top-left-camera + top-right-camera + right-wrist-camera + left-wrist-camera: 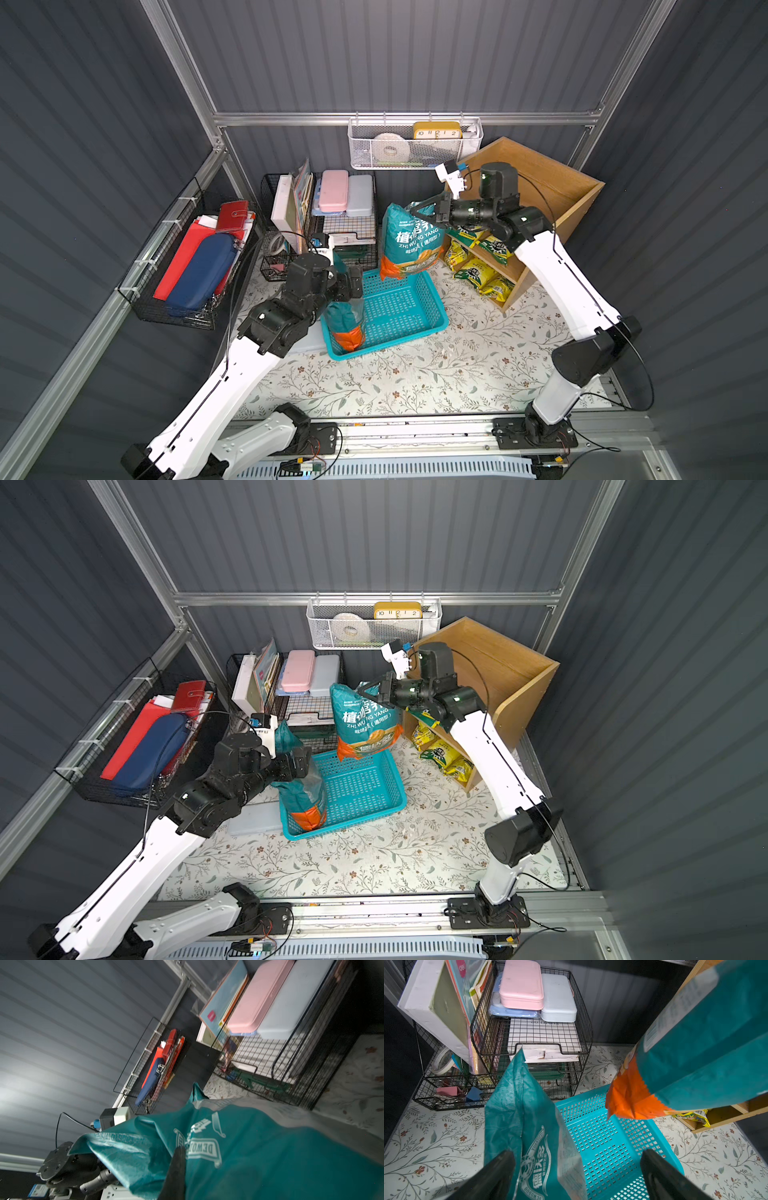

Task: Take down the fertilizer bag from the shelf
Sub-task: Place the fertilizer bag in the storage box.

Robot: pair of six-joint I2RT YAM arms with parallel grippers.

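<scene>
A teal and orange fertilizer bag hangs by its crumpled top from my right gripper, which is shut on it. It is in the air in front of the wooden shelf, its orange bottom over the far edge of the blue basket. A second teal bag stands upright in the basket's left end. My left gripper is open, its jaws wide apart around that bag's top.
Yellow-green packets fill the shelf's lower tiers. A black wire rack with pink and grey cases stands behind the basket. A white mesh basket hangs on the back rail, and a black wire basket on the left wall.
</scene>
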